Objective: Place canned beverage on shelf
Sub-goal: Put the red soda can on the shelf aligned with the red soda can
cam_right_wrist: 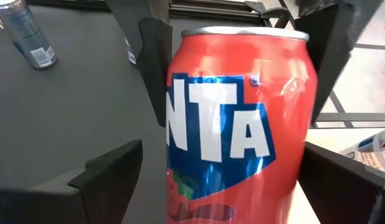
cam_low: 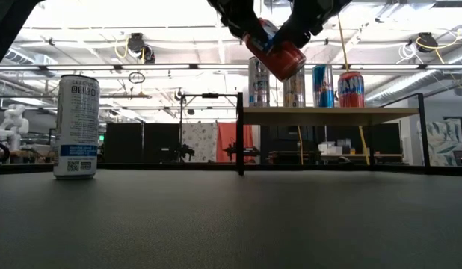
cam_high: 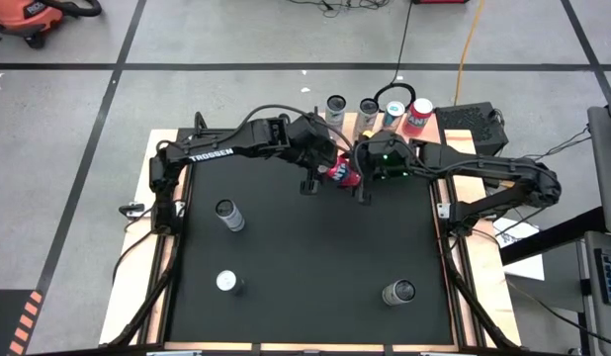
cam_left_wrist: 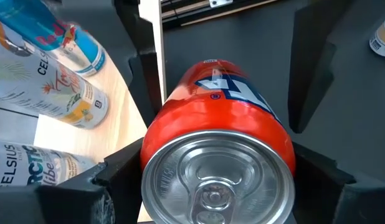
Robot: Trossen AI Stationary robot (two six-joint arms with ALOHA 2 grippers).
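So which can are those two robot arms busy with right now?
Look at the light wooden shelf at the far edge of the black table mat. Just in front of it, the left gripper and right gripper meet around a red soda can. It alone hangs tilted in the air; all others stand upright.

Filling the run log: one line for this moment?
red can tilted midair | left claw, right claw both at can | shelf: four cans
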